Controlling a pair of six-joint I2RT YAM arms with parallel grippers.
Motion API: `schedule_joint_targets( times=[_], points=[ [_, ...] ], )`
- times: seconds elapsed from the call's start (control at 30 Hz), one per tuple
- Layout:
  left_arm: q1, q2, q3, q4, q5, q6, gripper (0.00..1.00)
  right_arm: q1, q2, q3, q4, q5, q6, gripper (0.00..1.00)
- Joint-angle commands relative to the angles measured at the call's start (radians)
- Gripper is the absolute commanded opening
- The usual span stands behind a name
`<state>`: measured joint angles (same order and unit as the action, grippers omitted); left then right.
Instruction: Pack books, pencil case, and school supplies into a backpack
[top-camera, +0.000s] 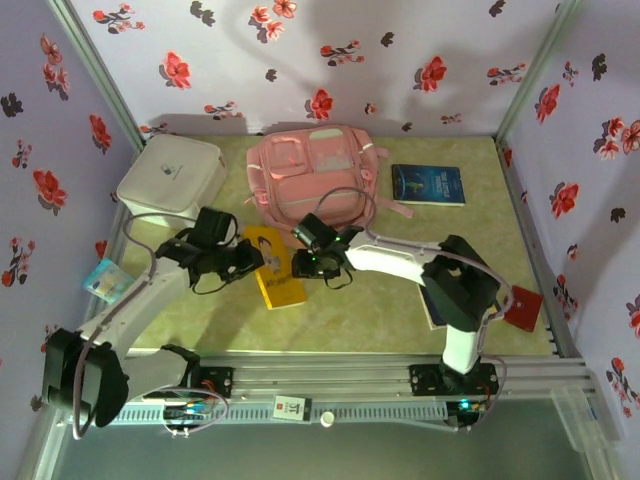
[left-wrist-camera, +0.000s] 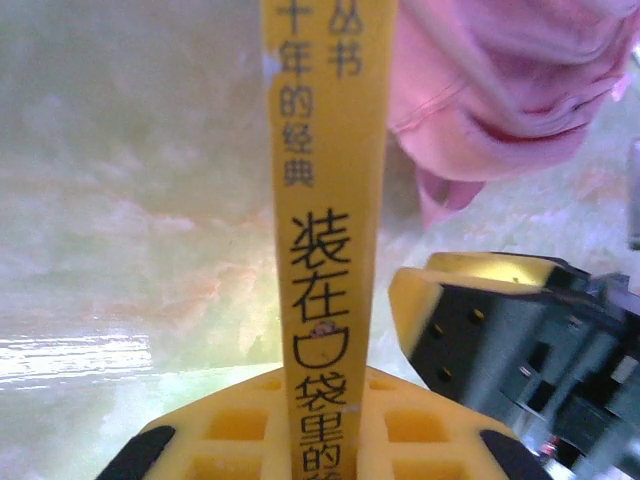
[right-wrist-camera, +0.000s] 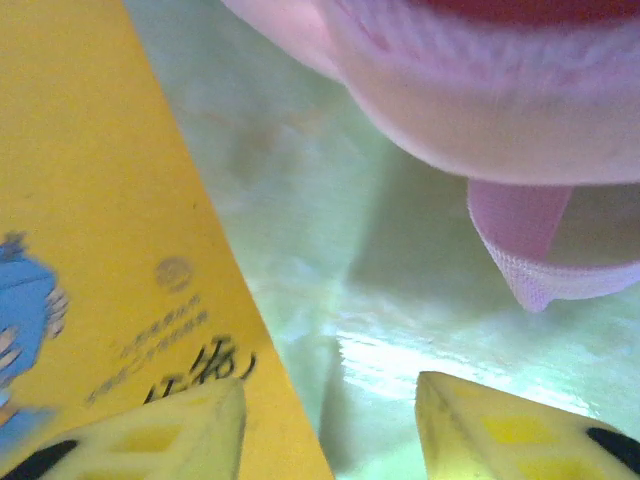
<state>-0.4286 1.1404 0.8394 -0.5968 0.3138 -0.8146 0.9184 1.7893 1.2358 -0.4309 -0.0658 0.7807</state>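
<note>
On the green marbled table, at six o'clock from the large soft pale-pink fabric backpack, the thin bright yellow paperback book is clenched by its edge in the left gripper. The right gripper is seen released, jaws apart, at the book's three o'clock edge.

White rounded-corner box in the back left corner, pale green tabletop, flower-patterned walls.
</note>
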Motion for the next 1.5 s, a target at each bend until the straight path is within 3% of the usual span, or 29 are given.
schedule_joint_targets(
  times=[0.0, 0.23, 0.4, 0.5, 0.6, 0.9, 1.1, 1.47],
  points=[
    [0.000, -0.049, 0.102, -0.084, -0.070, 0.072, 0.00, -0.028, -0.113, 0.003, 0.041, 0.041, -0.026, 0.57],
    [0.009, -0.036, 0.248, 0.039, -0.093, 0.091, 0.00, -0.120, -0.224, -0.044, 0.170, 0.008, -0.030, 0.78],
    [0.026, 0.035, 0.312, 0.241, -0.043, -0.010, 0.00, -0.200, -0.287, -0.124, 0.384, -0.088, 0.106, 0.87],
    [0.057, 0.099, 0.328, 0.410, 0.083, -0.050, 0.00, -0.257, -0.294, -0.193, 0.554, -0.187, 0.243, 0.88],
    [0.086, 0.149, 0.357, 0.478, 0.133, -0.092, 0.00, -0.297, -0.287, -0.262, 0.752, -0.268, 0.367, 0.89],
    [0.127, 0.220, 0.339, 0.738, 0.211, -0.347, 0.00, -0.318, -0.211, -0.290, 1.060, -0.315, 0.629, 0.91],
    [0.131, 0.225, 0.318, 0.886, 0.254, -0.469, 0.00, -0.317, -0.140, -0.247, 1.152, -0.339, 0.678, 0.90],
    [0.132, 0.244, 0.308, 0.886, 0.250, -0.455, 0.00, -0.316, -0.112, -0.237, 1.259, -0.318, 0.728, 0.84]
  ],
)
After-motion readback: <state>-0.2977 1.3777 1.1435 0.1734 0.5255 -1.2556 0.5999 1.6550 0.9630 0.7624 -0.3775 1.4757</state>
